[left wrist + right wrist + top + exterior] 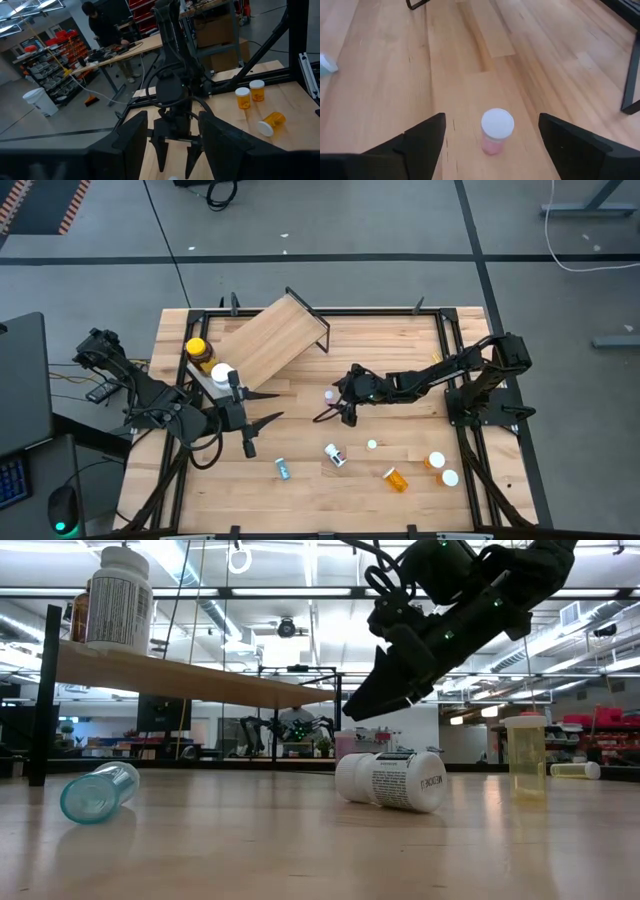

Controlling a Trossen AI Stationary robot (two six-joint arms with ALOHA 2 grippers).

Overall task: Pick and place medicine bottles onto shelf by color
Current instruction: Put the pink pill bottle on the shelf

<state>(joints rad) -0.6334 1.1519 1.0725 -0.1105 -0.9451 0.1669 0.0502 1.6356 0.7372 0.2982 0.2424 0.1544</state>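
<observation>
A small pink vial with a white cap (496, 131) stands upright on the tabletop. My right gripper (491, 120) is open, with one finger well off to each side of the vial and neither touching it. From above, the vial (329, 393) sits mid-table and the right gripper (334, 402) slants down at it from the right. My left gripper (270, 406) hovers open and holds nothing, just near of the shelf (270, 340). The shelf's plywood board carries an amber jar with a yellow lid (198, 350) and a white-capped bottle (222, 372).
Loose on the near half of the table are a teal vial lying down (283, 469), a white bottle on its side (335, 455), a small upright clear-yellow vial with a white cap (372, 444), an orange vial lying down (396, 478) and two upright orange vials (436, 461) (450, 477).
</observation>
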